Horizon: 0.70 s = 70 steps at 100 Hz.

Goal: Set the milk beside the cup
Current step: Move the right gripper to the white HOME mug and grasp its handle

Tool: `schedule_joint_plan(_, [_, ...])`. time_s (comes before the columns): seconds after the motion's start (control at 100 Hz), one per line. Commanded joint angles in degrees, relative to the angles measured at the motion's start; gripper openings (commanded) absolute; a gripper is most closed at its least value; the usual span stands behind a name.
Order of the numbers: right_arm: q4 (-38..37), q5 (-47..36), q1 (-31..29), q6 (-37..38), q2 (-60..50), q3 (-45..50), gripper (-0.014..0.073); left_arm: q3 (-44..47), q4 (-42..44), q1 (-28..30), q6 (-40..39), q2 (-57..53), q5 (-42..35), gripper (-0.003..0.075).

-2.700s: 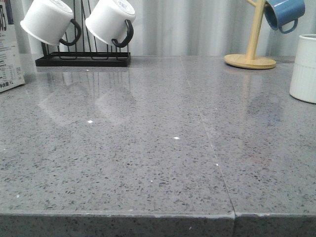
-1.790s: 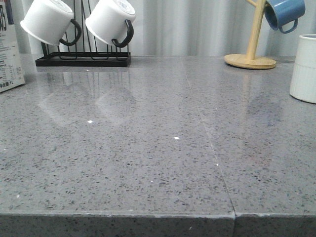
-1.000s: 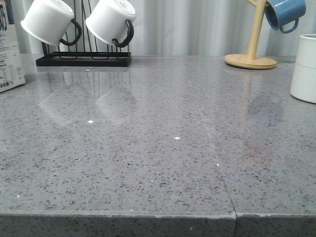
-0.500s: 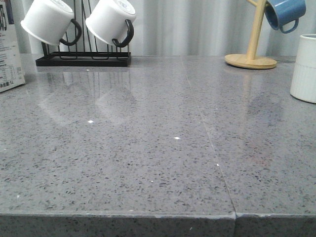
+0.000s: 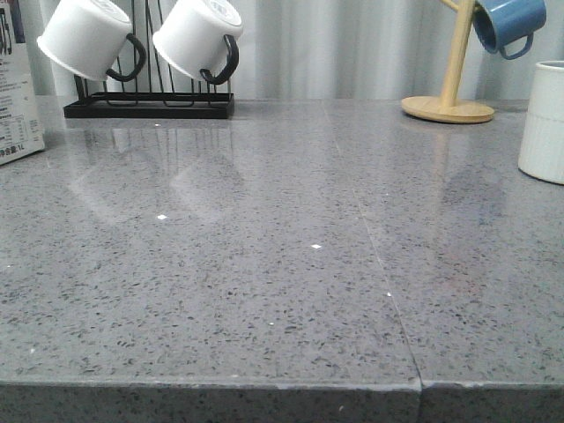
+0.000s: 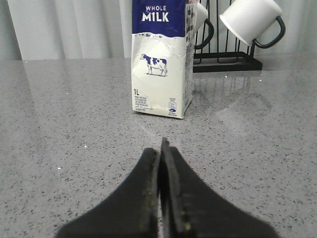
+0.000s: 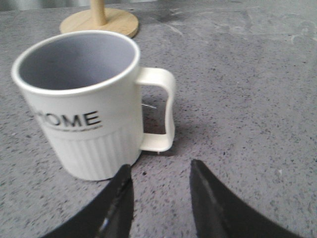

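Left gripper, pressed together empty, faced the milk at twelve o'clock; approaching without spreading risked toppling the carton.

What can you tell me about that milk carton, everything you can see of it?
The milk carton is a tall rectangular box that looks like coated cardboard, white below and dark blue above, where white letters read WHOLE MILK. A small cow is pictured on its front, with "1L" near the bottom and fine print on the side. Its front looks flat and undented. It stands upright on the grey speckled counter, at the robot's far left. Nothing grips it; the left fingers are closed, short of it. A black mug rack stands behind.
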Motion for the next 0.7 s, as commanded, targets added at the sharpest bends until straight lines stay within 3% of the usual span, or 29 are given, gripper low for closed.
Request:
schedule_joint_plan(0.0, [-0.70, -9.80, -0.53, -0.27, 2.86, -1.94, 0.0302, 3.52, 0.00, -0.40, -0.53, -1.75, -4.49, -0.0020])
schedule_joint_plan(0.49, [2.97, -32.41, -0.55, -0.97, 21.18, -2.06, 0.0302, 3.52, 0.00, -0.40, -0.53, -1.75, -4.49, -0.0020])
schedule_joint_plan(0.69, [3.02, -34.13, -0.55, -0.97, 26.45, -4.80, 0.0302, 3.52, 0.00, -0.40, -0.53, -1.75, -4.49, -0.0020])
